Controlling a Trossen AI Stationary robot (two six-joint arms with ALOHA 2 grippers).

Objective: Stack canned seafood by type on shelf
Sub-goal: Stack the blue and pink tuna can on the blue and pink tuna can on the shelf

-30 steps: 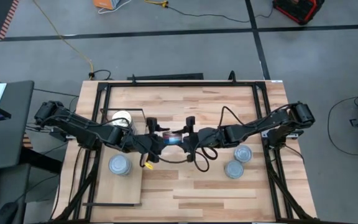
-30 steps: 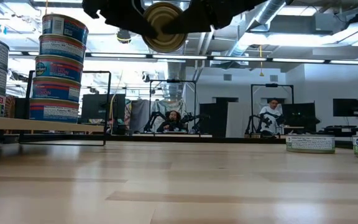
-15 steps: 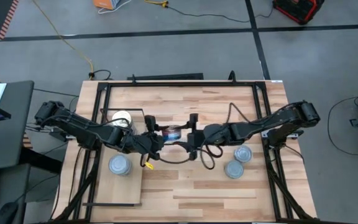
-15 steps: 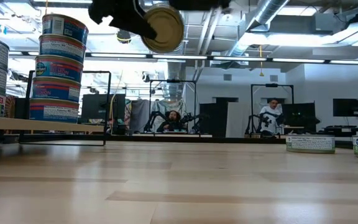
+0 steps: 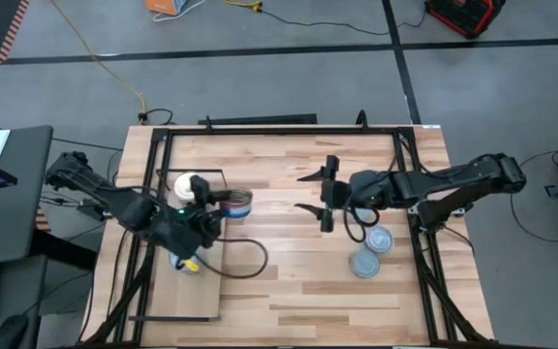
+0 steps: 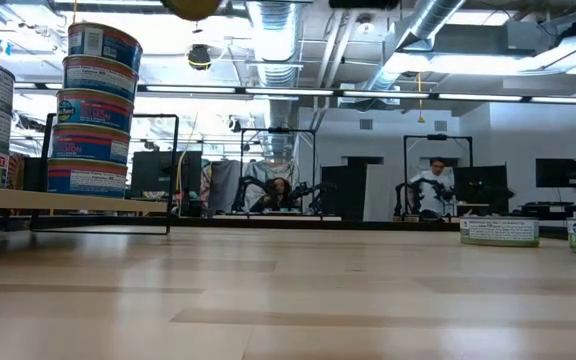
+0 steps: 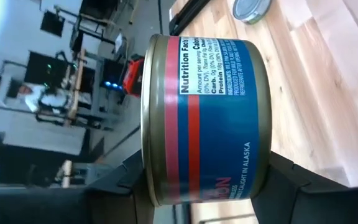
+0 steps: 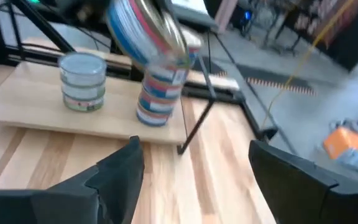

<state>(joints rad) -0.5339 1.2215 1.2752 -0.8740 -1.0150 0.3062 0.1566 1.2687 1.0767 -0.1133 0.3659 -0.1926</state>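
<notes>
Two fingers of left gripper (image 5: 229, 204) clamping a blue-and-red tin (image 7: 207, 118) reading "Nutrition Facts" and "ALASKA", hovering beside the shelf (image 5: 194, 291) stack, right gripper (image 5: 320, 196) fingers standing wide apart, gripping nothing.

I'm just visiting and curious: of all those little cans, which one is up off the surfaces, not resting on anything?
The blue-and-red can, clamped in the left gripper beside the shelf. The other cans rest stacked on the shelf or sit on the table.

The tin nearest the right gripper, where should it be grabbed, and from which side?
Probably from above, open right gripper straddling its curved wall: the tin lies flat, lid up, low, with another tin close beside it.
</notes>
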